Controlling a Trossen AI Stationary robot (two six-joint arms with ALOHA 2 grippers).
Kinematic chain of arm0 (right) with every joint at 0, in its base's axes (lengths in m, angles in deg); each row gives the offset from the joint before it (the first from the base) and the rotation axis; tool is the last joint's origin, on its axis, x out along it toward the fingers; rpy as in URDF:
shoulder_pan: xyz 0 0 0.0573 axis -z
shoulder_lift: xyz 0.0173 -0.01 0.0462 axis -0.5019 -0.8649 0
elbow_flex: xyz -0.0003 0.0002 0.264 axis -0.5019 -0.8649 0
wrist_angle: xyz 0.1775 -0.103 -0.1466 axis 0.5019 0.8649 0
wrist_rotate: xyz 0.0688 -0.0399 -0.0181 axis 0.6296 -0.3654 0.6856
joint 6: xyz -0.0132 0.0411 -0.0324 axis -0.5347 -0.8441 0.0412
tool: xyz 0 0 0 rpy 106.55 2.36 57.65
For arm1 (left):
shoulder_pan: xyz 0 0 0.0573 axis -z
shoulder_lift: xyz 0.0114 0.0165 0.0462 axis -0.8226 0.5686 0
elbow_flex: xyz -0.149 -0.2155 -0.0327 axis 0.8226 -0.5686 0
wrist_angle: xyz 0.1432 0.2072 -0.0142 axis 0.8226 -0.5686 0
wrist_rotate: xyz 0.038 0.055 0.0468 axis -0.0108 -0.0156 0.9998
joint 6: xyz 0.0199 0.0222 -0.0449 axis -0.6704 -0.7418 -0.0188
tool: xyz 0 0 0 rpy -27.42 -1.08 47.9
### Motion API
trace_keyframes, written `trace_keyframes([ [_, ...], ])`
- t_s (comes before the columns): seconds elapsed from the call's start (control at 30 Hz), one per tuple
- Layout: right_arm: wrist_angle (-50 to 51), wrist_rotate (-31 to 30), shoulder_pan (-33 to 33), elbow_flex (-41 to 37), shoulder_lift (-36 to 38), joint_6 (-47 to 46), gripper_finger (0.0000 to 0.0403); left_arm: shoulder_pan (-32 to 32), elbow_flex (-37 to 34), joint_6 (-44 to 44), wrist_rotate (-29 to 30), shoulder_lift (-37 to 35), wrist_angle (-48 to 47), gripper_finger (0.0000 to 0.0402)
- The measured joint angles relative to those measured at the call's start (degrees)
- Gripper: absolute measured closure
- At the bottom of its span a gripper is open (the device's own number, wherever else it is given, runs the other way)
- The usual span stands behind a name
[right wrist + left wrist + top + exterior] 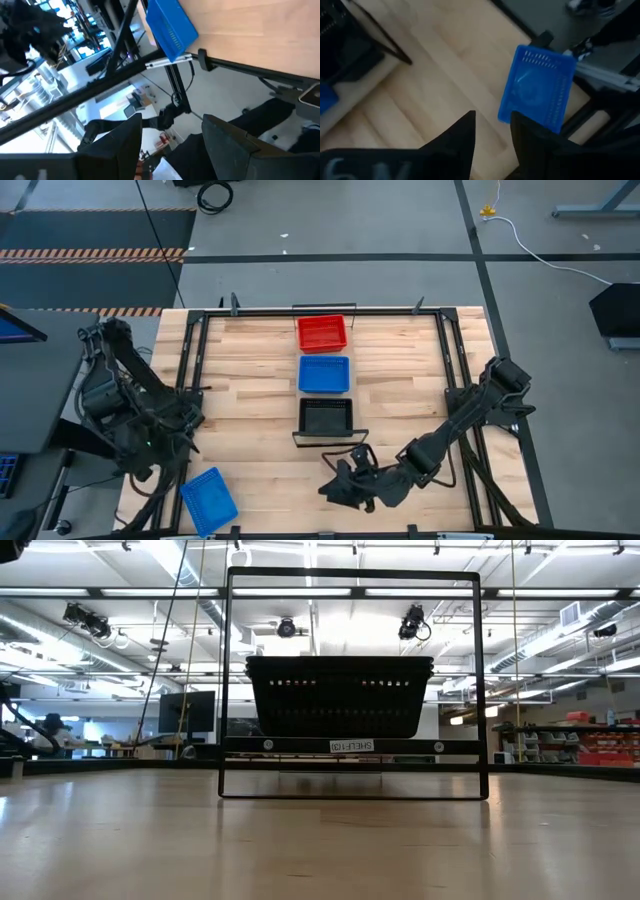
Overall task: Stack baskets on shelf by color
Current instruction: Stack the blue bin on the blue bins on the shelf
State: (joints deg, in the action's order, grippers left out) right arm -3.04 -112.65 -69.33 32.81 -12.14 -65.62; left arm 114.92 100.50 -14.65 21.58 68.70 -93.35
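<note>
Three baskets sit in a row on the shelf (325,355): red (322,333) farthest, blue (324,374) in the middle, black (326,417) nearest. In the low view the black basket (340,695) rests on the shelf board (300,745). A second blue basket (208,500) lies flat on the tabletop near the near left corner. My left gripper (170,465) hovers high above the table, open, and its wrist view shows that basket (540,90) ahead of the gripper (492,135). My right gripper (335,485) is open in front of the shelf, facing the table's left.
A black metal frame (352,580) stands around the shelf. Dark rails (190,370) run along the table's left and right sides. The second blue basket (170,22) lies close to the table's edge. Bare planks (270,480) stretch between the two grippers.
</note>
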Motion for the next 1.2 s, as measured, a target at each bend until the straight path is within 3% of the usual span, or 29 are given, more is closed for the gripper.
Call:
trace_keyframes([
  [0.17, -0.1, 0.0, 1.3, 0.6, 0.1, 1.6, 0.0192, 0.0, 0.0, 0.5, -0.6, -2.8, 1.3, 0.0271],
  [0.4, 0.5, 2.8, 2.5, 0.6, 0.1, 3.0, 0.0192, 0.0, -1.3, 1.5, 3.0, -8.3, 2.6, 0.0271],
  [0.73, 0.3, 1.8, 2.2, 0.6, 0.1, 4.6, 0.0192, 0.0, -22.7, 7.0, -10.4, -15.6, 11.5, 0.0271],
  [0.97, 0.5, 1.9, 2.2, 0.6, 0.1, 5.7, 0.0192, -0.1, -28.6, -1.4, -11.0, -11.3, 15.6, 0.0265],
  [1.2, 1.2, 1.9, 2.2, 0.6, 0.1, 6.1, 0.0192, -2.9, -29.5, -10.0, -10.9, -2.2, 22.9, 0.0233],
])
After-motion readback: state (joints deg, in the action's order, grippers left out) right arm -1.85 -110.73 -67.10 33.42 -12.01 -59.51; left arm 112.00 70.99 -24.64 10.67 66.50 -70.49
